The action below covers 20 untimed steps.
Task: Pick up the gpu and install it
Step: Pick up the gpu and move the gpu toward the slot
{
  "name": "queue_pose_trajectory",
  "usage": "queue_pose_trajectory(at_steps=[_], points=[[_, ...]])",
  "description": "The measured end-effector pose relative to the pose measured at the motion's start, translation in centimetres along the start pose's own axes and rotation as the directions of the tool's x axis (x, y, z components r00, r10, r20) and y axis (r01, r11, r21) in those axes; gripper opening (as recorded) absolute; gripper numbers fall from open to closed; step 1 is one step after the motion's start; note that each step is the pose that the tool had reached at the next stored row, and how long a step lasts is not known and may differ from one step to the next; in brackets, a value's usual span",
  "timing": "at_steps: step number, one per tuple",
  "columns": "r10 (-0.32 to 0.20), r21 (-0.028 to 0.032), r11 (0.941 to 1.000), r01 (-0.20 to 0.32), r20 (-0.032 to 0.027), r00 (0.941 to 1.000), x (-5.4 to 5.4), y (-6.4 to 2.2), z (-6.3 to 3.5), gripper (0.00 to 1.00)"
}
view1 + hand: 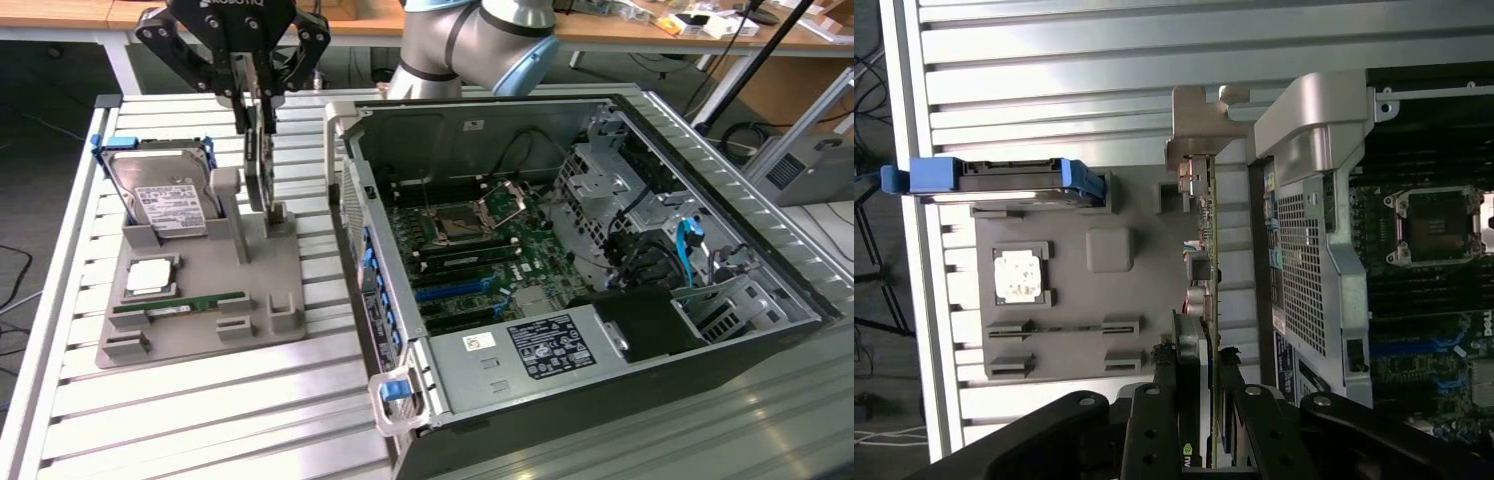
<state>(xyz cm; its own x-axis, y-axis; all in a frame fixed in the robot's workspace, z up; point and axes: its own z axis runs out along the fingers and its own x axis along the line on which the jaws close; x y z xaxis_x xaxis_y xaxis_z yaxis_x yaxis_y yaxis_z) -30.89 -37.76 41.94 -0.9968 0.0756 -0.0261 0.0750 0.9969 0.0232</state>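
The gpu (263,170) is a thin dark card standing on edge over the grey holder block (200,330), at the exterior view's left. Its lower end is at the holder's upright post; I cannot tell whether it still rests there. My gripper (254,100) is shut on the card's upper edge. The wrist view looks along the gpu (1206,230) edge-on, with its silvery end bracket (1199,125) at the far end and my gripper (1199,385) clamping the near end. The open computer case (534,250) lies to the exterior view's right, with its motherboard and a blue slot (447,290) exposed.
The holder block also carries a hard drive in a blue frame (160,190), a CPU chip (150,277) and a green RAM stick (180,303). The case's near wall (350,190) stands close beside the card. Everything sits on a slatted metal table (200,420).
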Motion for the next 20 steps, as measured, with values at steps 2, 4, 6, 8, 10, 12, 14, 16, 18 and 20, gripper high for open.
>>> queue_pose_trajectory(at_steps=[2,4,6,8,10,12,14,16,18,20], points=[[0.000,0.0000,1.0000,0.000,0.0000,1.0000,0.00,0.00,-0.07,0.27],[0.000,-0.0001,1.0000,0.000,0.0000,1.0000,-0.01,0.00,-0.14,0.27],[0.000,-0.0001,1.0000,0.000,0.0001,1.0000,-0.01,0.00,-0.23,0.27],[0.000,-0.0001,1.0000,0.000,0.0000,1.0000,-0.01,0.01,-0.35,0.27],[0.000,-0.0002,1.0000,0.000,0.0000,1.0000,-0.02,0.01,-0.50,0.27],[0.000,-0.0002,1.0000,0.000,0.0000,1.0000,-0.02,0.01,-0.57,0.27],[0.000,-0.0002,1.0000,0.000,0.0000,1.0000,-0.02,0.01,-0.66,0.27],[0.000,-0.0002,1.0000,0.000,0.0000,1.0000,-0.02,0.02,-0.73,0.27],[0.000,-0.0002,1.0000,0.000,0.0000,1.0000,-0.02,0.02,-0.84,0.27],[0.000,-0.0002,1.0000,0.000,0.0000,1.0000,-0.03,0.02,-0.91,0.27]])
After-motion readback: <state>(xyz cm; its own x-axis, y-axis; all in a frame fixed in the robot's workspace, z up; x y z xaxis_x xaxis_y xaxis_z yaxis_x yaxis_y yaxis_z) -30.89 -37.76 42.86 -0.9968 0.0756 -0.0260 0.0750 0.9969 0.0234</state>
